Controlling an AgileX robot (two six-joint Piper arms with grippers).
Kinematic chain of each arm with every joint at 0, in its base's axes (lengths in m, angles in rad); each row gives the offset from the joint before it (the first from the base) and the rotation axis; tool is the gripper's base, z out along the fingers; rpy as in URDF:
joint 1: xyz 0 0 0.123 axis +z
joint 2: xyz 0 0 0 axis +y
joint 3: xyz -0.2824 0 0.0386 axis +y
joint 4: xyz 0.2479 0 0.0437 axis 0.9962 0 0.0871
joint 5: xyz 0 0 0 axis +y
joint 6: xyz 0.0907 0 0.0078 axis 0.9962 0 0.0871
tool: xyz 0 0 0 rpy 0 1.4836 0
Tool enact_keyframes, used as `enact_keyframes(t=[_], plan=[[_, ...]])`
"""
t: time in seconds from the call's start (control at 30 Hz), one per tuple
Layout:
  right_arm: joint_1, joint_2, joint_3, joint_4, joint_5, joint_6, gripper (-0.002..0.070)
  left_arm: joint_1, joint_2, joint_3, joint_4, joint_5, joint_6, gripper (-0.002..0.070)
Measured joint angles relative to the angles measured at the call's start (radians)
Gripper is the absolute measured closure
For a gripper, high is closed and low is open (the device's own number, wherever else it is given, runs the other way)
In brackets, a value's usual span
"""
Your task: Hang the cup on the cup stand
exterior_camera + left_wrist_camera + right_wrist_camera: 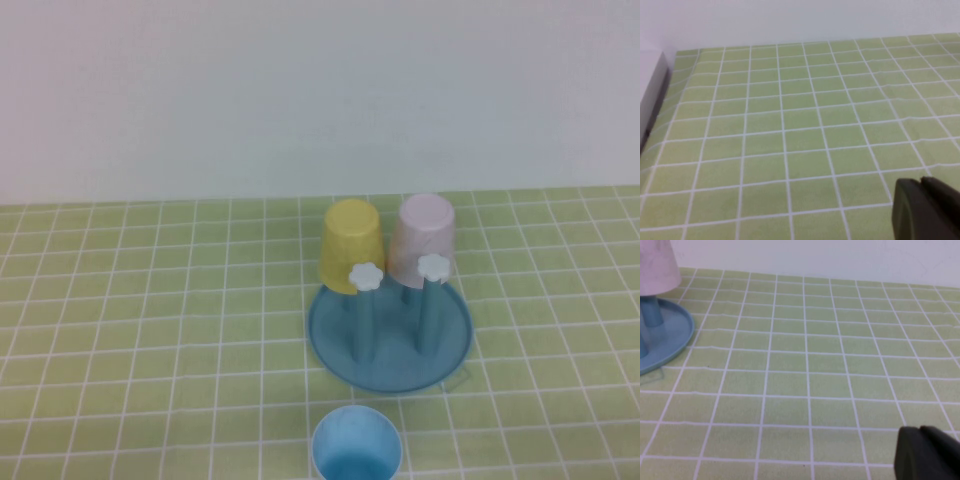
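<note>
The light blue cup stands upright, mouth up, at the table's near edge, just in front of the cup stand. The stand is a round teal dish with blue posts; two free posts carry white flower knobs. Neither arm shows in the high view. My left gripper is shut over bare green cloth, holding nothing. My right gripper is also shut and empty, to the right of the stand, whose rim shows in the right wrist view.
A yellow cup and a pale pink cup hang upside down on the stand's back posts. The table wears a green checked cloth. A white wall rises behind it. A grey-white edge borders the cloth in the left wrist view.
</note>
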Motion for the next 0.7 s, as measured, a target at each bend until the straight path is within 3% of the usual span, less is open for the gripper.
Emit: enact_keyframes(t=[0.37,0.7], plan=[[0.0,0.0,0.0,0.0,0.0,0.0,0.0678,0.0,0.0,0.0,0.03,-0.008,0.0,0.0676],[0.0,0.0,0.0,-0.043,0.0,-0.008,0.0678,0.0,0.0,0.0,0.03,-0.195,0.0,0.0676]])
